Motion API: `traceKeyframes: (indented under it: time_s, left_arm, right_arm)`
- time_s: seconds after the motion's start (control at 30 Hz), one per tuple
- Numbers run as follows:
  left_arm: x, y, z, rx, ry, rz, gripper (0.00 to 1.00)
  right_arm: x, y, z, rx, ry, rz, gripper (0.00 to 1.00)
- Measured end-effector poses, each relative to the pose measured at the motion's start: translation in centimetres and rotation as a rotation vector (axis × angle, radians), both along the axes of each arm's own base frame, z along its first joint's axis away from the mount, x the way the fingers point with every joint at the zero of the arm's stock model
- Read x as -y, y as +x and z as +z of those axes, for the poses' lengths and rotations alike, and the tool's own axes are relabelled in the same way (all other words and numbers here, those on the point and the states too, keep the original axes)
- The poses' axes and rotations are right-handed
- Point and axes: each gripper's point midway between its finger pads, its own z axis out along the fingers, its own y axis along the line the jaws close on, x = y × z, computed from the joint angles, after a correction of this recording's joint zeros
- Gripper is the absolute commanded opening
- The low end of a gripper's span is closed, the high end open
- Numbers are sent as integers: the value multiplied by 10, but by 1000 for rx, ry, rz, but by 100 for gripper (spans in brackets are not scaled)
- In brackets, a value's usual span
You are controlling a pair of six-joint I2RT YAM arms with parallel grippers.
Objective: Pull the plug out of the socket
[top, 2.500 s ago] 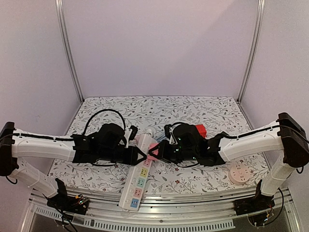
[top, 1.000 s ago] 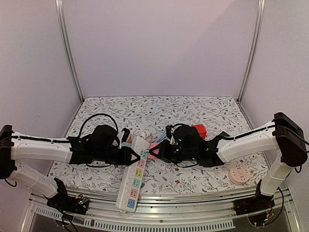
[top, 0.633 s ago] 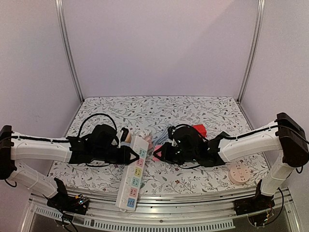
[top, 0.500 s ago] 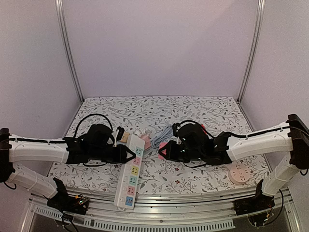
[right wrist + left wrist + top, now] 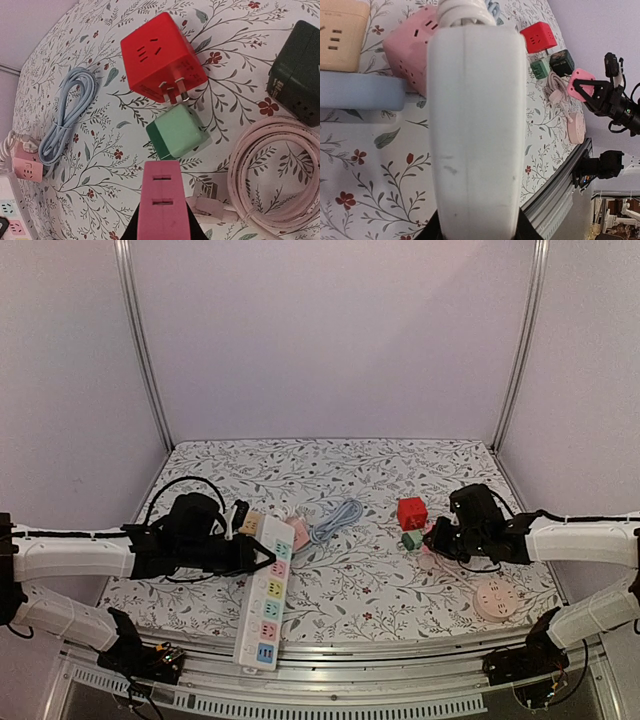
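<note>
Above the floral-patterned counter (image 5: pixel 340 475), the long white plastic power strip with pastel sockets (image 5: pixel 265 605) is being clamped across its thickness by the left fingers (image 5: pixel 262 556), which are closed snugly onto it at the near left. The flat pink plastic plug (image 5: pixel 162 205) is being pinched tightly by the right fingers (image 5: pixel 134 232) and is being held well apart from the strip, over the counter's right side, near a red cube adapter (image 5: pixel 162 57) and a small green cube adapter (image 5: pixel 177 132).
</note>
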Motion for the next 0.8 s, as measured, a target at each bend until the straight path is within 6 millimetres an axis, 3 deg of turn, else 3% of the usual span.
traceKeyframes:
  time_s: [0.17, 0.3, 0.4, 0.53, 0.8]
  left_arm:
    - [3, -1, 4, -13, -30, -1, 9]
    - [6, -2, 7, -22, -52, -8, 9]
    - [8, -3, 7, -31, -62, -14, 9]
    - [10, -5, 9, -37, -74, -23, 9]
    - [15, -4, 19, -45, -103, -29, 9]
  right_arm:
    - [38, 19, 1, 3, -4, -76, 0]
    - [53, 26, -17, -43, -35, -90, 8]
    - [58, 25, -34, -93, -58, -84, 23]
    - [59, 24, -41, -110, -69, -78, 49]
    - [63, 21, -37, -93, -72, -83, 77]
